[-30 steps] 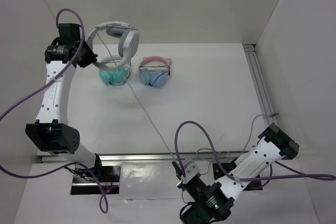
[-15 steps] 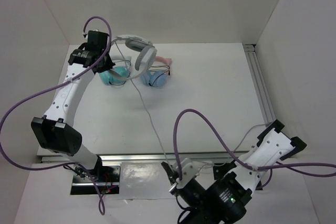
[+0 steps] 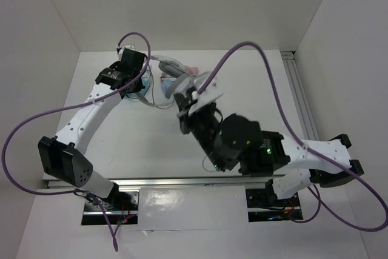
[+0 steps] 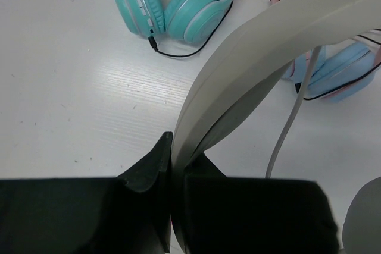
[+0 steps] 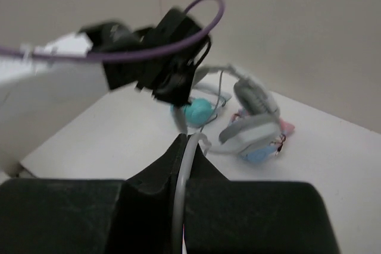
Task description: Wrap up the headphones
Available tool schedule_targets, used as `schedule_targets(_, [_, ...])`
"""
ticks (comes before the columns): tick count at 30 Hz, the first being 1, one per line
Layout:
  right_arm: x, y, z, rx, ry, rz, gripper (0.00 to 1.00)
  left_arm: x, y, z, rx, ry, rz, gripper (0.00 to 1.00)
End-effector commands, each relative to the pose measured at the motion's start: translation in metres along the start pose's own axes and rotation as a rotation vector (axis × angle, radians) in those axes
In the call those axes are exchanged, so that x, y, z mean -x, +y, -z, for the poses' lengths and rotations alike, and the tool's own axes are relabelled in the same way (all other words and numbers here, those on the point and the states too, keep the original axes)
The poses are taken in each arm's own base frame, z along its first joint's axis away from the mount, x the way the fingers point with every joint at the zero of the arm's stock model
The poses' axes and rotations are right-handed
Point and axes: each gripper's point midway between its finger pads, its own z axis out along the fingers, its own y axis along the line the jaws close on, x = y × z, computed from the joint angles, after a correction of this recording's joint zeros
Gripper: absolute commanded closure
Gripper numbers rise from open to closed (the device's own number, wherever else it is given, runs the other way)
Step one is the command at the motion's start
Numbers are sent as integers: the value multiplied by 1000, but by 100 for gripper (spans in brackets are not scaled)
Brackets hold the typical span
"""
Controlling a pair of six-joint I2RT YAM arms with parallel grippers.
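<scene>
The large light grey headphones (image 3: 171,67) hang at the back of the table, their wide band (image 4: 250,52) pinched in my left gripper (image 4: 172,147), which is shut on it. In the right wrist view the ear cups (image 5: 253,117) hang just right of the left gripper (image 5: 178,102). The thin grey cable (image 4: 290,124) runs down from them to my right gripper (image 5: 187,147), which is shut on the cable (image 5: 183,182). In the top view the right gripper (image 3: 182,104) is mid-table, close in front of the headphones.
A smaller teal pair (image 4: 172,10) lies on the table under the left gripper. A blue pair with a pink band (image 4: 339,75) lies to its right. White walls enclose the table, and a metal rail (image 3: 300,101) runs along the right side.
My right arm has swung from the near edge up to mid-table, still holding the cable. My left gripper has carried the headphones right and lower, over the two small pairs.
</scene>
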Motion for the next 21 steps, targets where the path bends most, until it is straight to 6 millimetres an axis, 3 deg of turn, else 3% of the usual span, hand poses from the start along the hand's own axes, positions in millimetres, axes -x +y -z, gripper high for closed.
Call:
schedule_targets(1, [42,-12,-10,74,-71,15,100,34,-13,20,-64,-149,59,100])
schedule_targets(7, [58,-24,-35,17,-95,114,100,7,-39,19,-135,-99,-77,100])
schedule_targets(11, [56,-46,-53,-67,-81,237,100,-7,-53,36,-166,-123,-226,100])
schedule_targets(12, [46,-54,-58,-110,-60,277,100,-9,-58,41,-186,-135,-249,100])
schedule_targets(14, [42,-72,-65,-167,-49,288,100,-15,-62,55,-214,-155,-281,100])
schedule_targets(15, [42,-96,-73,-209,-52,280,100,-23,-60,54,-226,-141,-314,100])
schedule_targets(16, [31,-103,-82,-223,-35,289,100,-26,-66,59,-259,-145,-328,100])
schedule_targets(18, [30,-137,-98,-263,-44,246,100,-33,-73,71,-316,-157,-376,100])
schedule_targets(20, [18,-157,-111,-275,-19,240,100,-42,-82,82,-358,-172,-429,100])
schedule_targets(21, [12,-184,-118,-316,-1,215,100,-44,-81,87,-365,-191,-453,100])
